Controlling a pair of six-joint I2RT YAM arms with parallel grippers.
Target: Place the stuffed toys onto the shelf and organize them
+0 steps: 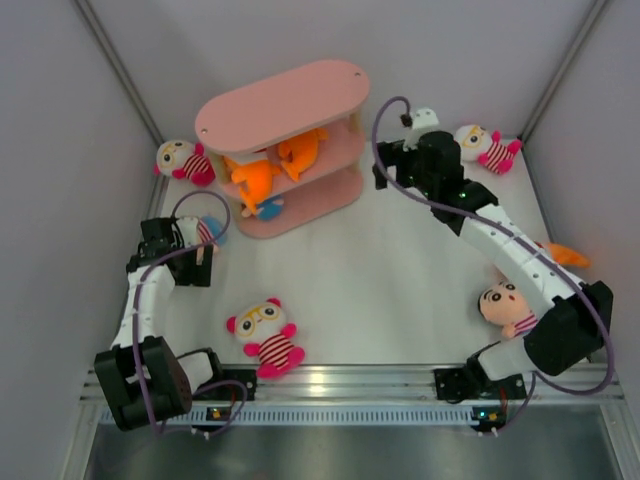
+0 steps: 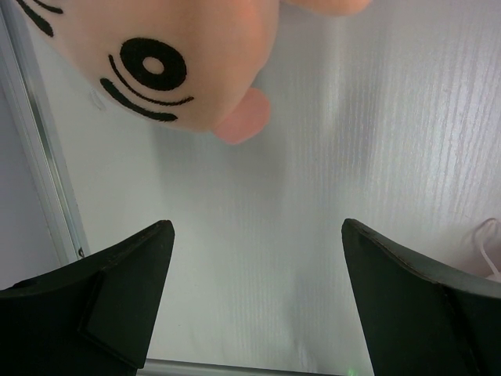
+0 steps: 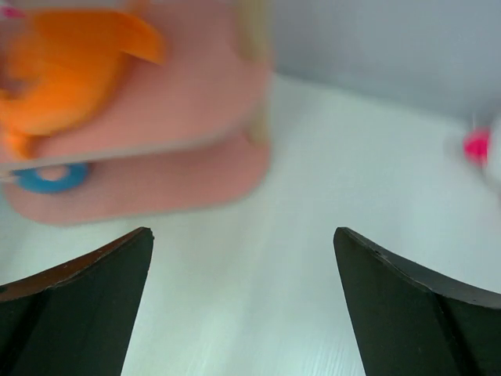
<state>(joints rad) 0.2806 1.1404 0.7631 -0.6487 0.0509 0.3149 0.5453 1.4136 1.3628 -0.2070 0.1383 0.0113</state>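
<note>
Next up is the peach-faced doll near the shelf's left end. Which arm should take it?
Left. The left end effector, open, is right at that doll, its face just ahead of the fingers. The right end effector, also open, sits off the shelf's right end.

The white tabletop (image 1: 400, 280) carries the pink shelf (image 1: 282, 100), three white-faced dolls (image 1: 266, 338) and two peach-faced dolls (image 1: 503, 305). Two orange sharks (image 1: 255, 178) lie on the shelf's middle board.

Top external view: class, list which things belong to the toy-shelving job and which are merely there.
Job: pink three-tier oval-boarded shelf; orange plush sharks; white-faced plush dolls with yellow glasses; peach-faced plush dolls.
Merely there: silver metal rail at the near edge; pale grey enclosure walls.
</note>
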